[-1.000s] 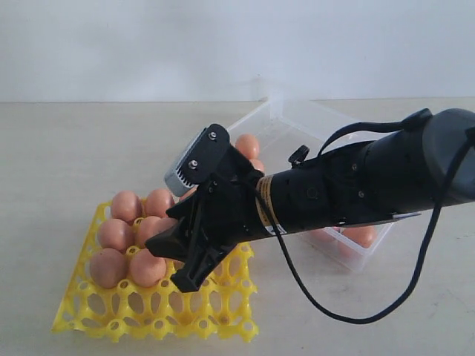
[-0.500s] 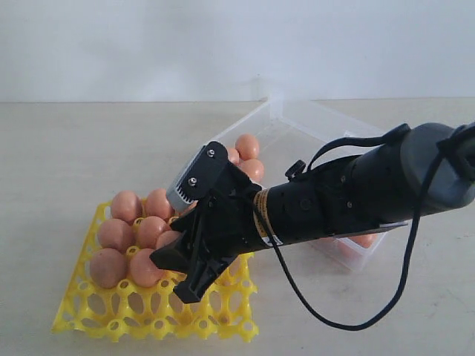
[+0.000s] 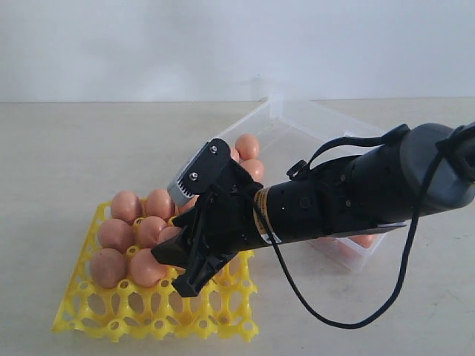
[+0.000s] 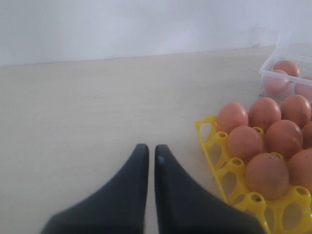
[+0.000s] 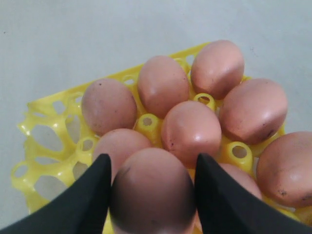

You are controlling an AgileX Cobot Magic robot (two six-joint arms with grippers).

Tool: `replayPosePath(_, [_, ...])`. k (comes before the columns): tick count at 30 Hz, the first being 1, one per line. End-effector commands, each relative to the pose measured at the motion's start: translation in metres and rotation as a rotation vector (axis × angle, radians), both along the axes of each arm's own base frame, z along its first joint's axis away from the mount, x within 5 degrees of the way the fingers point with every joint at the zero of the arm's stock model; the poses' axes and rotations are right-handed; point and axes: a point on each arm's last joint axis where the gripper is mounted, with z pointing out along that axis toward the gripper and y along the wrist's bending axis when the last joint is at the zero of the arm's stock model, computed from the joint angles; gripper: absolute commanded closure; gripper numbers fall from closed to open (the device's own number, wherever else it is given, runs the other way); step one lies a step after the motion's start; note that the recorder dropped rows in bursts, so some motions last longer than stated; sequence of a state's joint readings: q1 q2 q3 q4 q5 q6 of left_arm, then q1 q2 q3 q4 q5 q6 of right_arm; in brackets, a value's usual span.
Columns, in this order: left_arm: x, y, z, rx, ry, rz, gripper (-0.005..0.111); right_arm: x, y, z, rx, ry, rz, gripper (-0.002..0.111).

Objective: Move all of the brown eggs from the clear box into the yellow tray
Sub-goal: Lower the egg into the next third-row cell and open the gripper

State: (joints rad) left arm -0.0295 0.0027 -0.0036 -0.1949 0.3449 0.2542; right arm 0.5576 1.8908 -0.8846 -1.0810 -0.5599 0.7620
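Hidden/unclear: the right arm (image 3: 349, 196) lies across the clear box (image 3: 355, 256), so most of the box interior is covered; only a few brown eggs (image 3: 247, 145) show at its far end and one (image 3: 361, 237) under the arm. The box lid is hard to tell from the pale wall. The yellow tray (image 3: 148, 315) has its near-arm cups masked by the wrist. The right wrist view cuts off the tray's outer rows.

Arm pose: the right arm reaches from the right, slanting down over the tray. The right gripper (image 3: 177, 267) is clamped on one egg (image 5: 152, 190), a finger on either side, and the egg sits low over the filled cups. The left gripper (image 4: 151, 153) is off the tray's edge above bare table (image 4: 73, 122), its fingers (image 4: 134, 168) pressed nearly together with nothing between.

Task items: the eggs are matte pinkish-brown, some faintly speckled. The seated eggs (image 3: 126, 206) fill the tray's far-left cups, touching neighbours. The front row of cups is unfilled. The tray rests on the table just beside the box
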Motion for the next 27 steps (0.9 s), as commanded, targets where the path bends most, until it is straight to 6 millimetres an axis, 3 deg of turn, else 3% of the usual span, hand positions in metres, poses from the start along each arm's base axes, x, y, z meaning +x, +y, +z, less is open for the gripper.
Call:
replayPosePath(1, [0.0,0.0,-0.001,0.003,-0.003,-0.004,0.103,0.001,0.0,0.002,0.006,0.006,-0.017,0.102])
replayPosePath(6, [0.0,0.0,-0.001,0.003,-0.003,-0.004,0.103,0.001,0.0,0.002,0.01,0.013,-0.021,0.079])
replayPosePath(9, [0.0,0.0,-0.001,0.003,-0.003,-0.004,0.103,0.001,0.0,0.002,0.01,0.013,-0.021,0.071])
replayPosePath(14, [0.0,0.0,-0.001,0.003,-0.003,-0.004,0.103,0.001,0.0,0.002,0.016,0.027,-0.03,0.07])
replayPosePath(19, [0.0,0.0,-0.001,0.003,-0.003,-0.004,0.103,0.001,0.0,0.002,0.028,0.053,-0.047,0.055])
replayPosePath(23, [0.0,0.0,-0.001,0.003,-0.003,-0.004,0.103,0.001,0.0,0.002,0.031,0.053,-0.044,0.056])
replayPosePath(27, [0.0,0.0,-0.001,0.003,-0.003,-0.004,0.103,-0.003,0.003,0.022,0.116,0.018,-0.002,0.056])
